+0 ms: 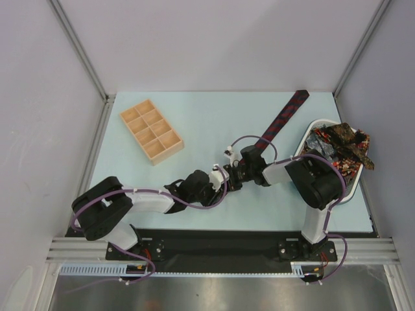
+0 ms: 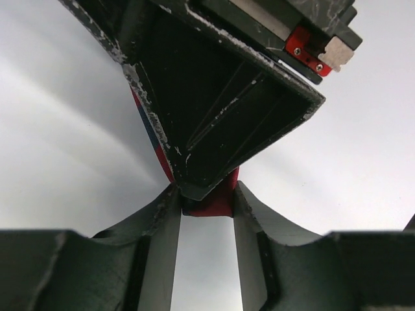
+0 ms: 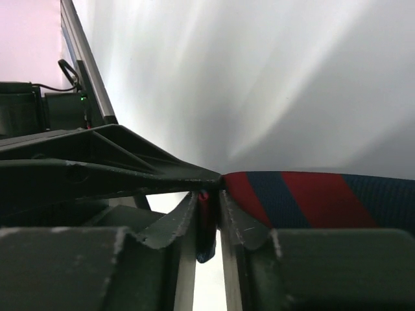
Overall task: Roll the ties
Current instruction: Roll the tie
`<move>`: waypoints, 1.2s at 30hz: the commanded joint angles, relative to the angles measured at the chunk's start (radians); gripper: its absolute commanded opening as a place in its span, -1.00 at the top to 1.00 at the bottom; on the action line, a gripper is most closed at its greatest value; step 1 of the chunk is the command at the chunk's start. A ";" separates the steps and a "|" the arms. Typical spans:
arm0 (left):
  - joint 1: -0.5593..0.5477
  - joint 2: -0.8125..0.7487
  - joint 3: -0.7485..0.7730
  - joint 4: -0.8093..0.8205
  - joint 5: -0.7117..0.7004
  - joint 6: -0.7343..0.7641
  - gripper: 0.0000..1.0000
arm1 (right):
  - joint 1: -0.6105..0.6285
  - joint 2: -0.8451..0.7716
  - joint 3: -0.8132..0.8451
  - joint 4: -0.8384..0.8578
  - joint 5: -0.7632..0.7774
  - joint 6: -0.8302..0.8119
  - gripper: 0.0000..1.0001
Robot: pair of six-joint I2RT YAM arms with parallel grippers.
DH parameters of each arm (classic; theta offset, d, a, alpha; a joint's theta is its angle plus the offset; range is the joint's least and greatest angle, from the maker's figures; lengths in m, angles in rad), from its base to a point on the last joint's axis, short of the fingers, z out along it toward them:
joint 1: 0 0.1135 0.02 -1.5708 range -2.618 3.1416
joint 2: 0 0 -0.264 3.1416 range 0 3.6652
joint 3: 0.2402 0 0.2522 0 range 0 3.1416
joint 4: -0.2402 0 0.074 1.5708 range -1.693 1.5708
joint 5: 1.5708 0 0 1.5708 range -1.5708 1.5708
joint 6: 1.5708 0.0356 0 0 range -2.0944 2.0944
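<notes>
together, left hand (image 2: 207, 197), right hand (image 3: 207, 206) grip one tie (image 1: 283, 118)

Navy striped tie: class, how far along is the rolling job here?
Done: nothing; the wooden compartment tray holds no rolls. In hand: the left tool and right tool pinch the near end of the navy red-striped necktie, which lies flat. Left: rolling it, plus the heap of patterned ties in the white basket.
</notes>
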 commanded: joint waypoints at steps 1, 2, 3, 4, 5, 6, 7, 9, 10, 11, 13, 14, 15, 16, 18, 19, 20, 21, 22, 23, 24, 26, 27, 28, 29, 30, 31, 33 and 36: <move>-0.005 -0.004 0.027 -0.040 0.018 -0.016 0.21 | -0.011 -0.034 0.014 -0.012 0.041 -0.034 0.44; -0.005 0.001 0.030 -0.051 0.017 -0.017 0.21 | -0.012 -0.035 0.014 -0.014 0.044 -0.032 0.38; -0.003 0.009 0.038 -0.055 0.014 -0.017 0.21 | -0.016 -0.037 0.013 -0.017 0.050 -0.034 0.31; -0.005 0.012 0.040 -0.057 0.015 -0.017 0.23 | -0.016 -0.038 0.011 -0.020 0.053 -0.034 0.28; -0.005 0.015 0.041 -0.063 0.014 -0.019 0.23 | -0.020 -0.044 0.008 -0.018 0.055 -0.031 0.26; -0.005 0.019 0.046 -0.066 0.006 -0.019 0.24 | -0.023 -0.047 0.004 -0.015 0.056 -0.028 0.23; -0.005 0.021 0.047 -0.071 0.001 -0.020 0.24 | -0.025 -0.054 -0.004 -0.014 0.058 -0.028 0.23; -0.005 0.029 0.053 -0.080 0.000 -0.020 0.24 | -0.029 -0.067 -0.010 -0.012 0.064 -0.028 0.24; -0.003 0.029 0.053 -0.080 -0.002 -0.020 0.24 | -0.029 -0.072 -0.015 -0.011 0.065 -0.028 0.30; -0.005 0.030 0.056 -0.085 -0.005 -0.022 0.24 | -0.031 -0.074 -0.019 -0.012 0.066 -0.028 0.36; -0.003 0.032 0.056 -0.088 -0.006 -0.020 0.23 | -0.034 -0.075 -0.021 -0.018 0.062 -0.029 0.44; -0.005 0.030 0.056 -0.086 -0.008 -0.020 0.23 | -0.035 -0.077 -0.027 -0.014 0.056 -0.028 0.45; -0.005 0.027 0.056 -0.088 -0.011 -0.020 0.22 | -0.035 -0.078 -0.027 -0.011 0.055 -0.026 0.52; -0.005 0.027 0.056 -0.086 -0.014 -0.022 0.21 | -0.037 -0.081 -0.030 -0.011 0.056 -0.029 0.56; -0.005 0.018 0.053 -0.080 -0.009 -0.020 0.19 | -0.037 -0.087 -0.027 -0.015 0.056 -0.032 0.72; -0.005 0.018 0.053 -0.077 -0.005 -0.019 0.18 | -0.039 -0.086 -0.026 -0.015 0.055 -0.034 0.78; -0.005 0.015 0.053 -0.077 -0.005 -0.019 0.17 | -0.037 -0.084 -0.023 -0.018 0.052 -0.034 0.84; -0.005 0.013 0.053 -0.077 -0.006 -0.017 0.18 | -0.037 -0.084 -0.018 -0.018 0.046 -0.032 0.95; -0.003 0.013 0.055 -0.078 -0.005 -0.017 0.18 | -0.037 -0.080 -0.016 -0.020 0.044 -0.034 0.99; -0.005 0.012 0.055 -0.077 0.004 -0.016 0.17 | -0.037 -0.080 -0.012 -0.026 0.046 -0.038 1.00; -0.005 0.007 0.055 -0.077 0.010 -0.016 0.08 | -0.037 -0.080 -0.004 -0.034 0.046 -0.041 1.00; -0.005 -0.019 0.052 -0.069 0.023 -0.020 -0.03 | -0.034 -0.078 0.010 -0.063 0.059 -0.052 1.00; -0.005 -0.031 0.040 -0.062 0.032 -0.019 -0.11 | -0.031 -0.078 0.020 -0.072 0.059 -0.055 1.00; -0.005 -0.046 0.030 -0.042 0.038 -0.019 -0.13 | -0.029 -0.081 0.025 -0.081 0.059 -0.057 1.00; -0.005 -0.077 0.024 -0.036 0.032 -0.020 -0.17 | -0.023 -0.087 0.028 -0.087 0.064 -0.060 1.00; -0.005 -0.092 0.012 -0.023 0.024 -0.027 -0.32 | -0.023 -0.090 0.033 -0.097 0.069 -0.061 1.00; -0.003 -0.108 0.006 -0.020 0.014 -0.031 -0.38 | -0.022 -0.089 0.036 -0.100 0.070 -0.064 1.00; -0.005 -0.154 -0.014 -0.011 0.009 -0.033 -0.57 | -0.019 -0.086 0.040 -0.103 0.072 -0.061 1.00; -0.005 -0.220 -0.037 0.007 -0.009 -0.034 -0.76 | -0.008 -0.083 0.053 -0.109 0.070 -0.061 1.00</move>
